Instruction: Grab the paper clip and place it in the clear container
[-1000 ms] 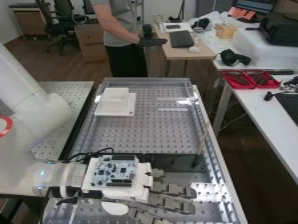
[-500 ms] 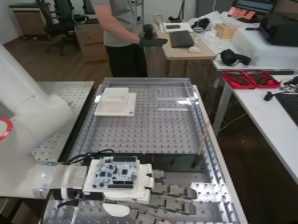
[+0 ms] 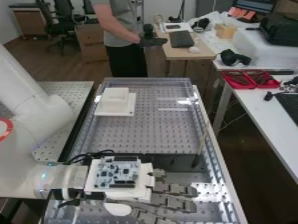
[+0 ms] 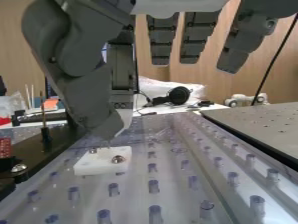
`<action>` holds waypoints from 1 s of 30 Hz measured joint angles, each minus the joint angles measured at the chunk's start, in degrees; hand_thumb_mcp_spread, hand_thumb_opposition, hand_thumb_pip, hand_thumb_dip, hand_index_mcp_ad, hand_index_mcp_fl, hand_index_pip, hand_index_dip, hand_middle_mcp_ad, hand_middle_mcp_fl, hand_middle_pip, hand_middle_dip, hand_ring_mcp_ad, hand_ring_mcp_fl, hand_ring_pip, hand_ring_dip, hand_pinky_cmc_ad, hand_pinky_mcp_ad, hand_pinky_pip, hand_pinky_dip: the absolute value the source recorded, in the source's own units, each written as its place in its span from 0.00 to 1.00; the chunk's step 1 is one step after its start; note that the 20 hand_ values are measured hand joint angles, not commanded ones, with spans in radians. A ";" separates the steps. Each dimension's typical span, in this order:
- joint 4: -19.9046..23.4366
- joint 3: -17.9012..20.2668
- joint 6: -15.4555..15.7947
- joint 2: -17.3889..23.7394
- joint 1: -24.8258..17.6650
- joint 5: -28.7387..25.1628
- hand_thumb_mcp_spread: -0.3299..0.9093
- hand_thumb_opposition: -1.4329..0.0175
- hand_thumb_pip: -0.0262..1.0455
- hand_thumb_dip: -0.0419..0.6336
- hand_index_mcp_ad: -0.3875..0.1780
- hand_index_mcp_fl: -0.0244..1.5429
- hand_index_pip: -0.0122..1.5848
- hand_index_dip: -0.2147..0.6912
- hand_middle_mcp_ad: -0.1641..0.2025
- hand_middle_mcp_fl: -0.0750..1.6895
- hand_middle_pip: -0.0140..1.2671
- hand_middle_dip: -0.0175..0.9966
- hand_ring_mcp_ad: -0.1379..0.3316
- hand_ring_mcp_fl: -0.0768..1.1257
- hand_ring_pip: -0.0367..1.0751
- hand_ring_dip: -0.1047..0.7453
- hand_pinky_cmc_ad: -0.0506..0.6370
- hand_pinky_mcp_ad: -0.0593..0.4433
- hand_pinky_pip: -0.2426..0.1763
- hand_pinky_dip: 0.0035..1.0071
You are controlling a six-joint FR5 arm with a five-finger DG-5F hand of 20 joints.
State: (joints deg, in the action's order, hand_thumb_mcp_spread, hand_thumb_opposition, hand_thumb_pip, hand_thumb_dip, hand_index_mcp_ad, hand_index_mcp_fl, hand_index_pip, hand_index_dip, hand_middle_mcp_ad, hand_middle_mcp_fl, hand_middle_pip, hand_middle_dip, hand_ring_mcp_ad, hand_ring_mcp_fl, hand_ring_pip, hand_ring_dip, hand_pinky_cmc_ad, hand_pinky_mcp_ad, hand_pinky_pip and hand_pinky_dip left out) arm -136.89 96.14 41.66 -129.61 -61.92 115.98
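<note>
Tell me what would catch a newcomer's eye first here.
Probably the bare circuit board, riding on the white mount just behind the dark grey hand over the bench's near end. Next, likely the bulky white arm coming in from the high view's left. The bright red trays on the white table to the high view's right would also stand out.
</note>
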 joint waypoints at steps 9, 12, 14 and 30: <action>-0.18 -0.21 0.14 0.05 0.23 0.96 0.65 0.40 0.70 0.46 0.38 0.18 0.98 0.26 0.61 0.04 0.11 0.19 0.51 0.06 0.14 0.24 0.56 0.62 0.43 0.29; -0.20 -0.17 0.16 0.05 0.31 1.25 0.65 0.40 0.70 0.46 0.39 0.18 0.98 0.25 0.61 0.04 0.11 0.18 0.51 0.06 0.14 0.24 0.56 0.62 0.43 0.30; -0.22 -0.11 0.15 0.05 0.34 1.35 0.65 0.40 0.70 0.46 0.39 0.18 0.98 0.25 0.61 0.04 0.11 0.18 0.51 0.06 0.14 0.24 0.56 0.62 0.43 0.30; 0.58 0.25 -0.78 -0.10 0.49 1.57 0.65 0.40 0.70 0.46 0.39 0.18 0.98 0.25 0.61 0.04 0.11 0.18 0.50 0.06 0.14 0.24 0.55 0.62 0.43 0.30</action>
State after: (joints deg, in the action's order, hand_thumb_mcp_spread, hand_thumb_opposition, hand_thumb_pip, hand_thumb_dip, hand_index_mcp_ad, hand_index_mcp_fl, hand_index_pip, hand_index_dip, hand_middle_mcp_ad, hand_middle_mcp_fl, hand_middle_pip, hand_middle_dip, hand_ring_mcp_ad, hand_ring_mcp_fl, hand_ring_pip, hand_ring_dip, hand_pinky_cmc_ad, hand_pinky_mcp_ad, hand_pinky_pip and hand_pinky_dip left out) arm -136.31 96.39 40.88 -129.70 -61.44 117.55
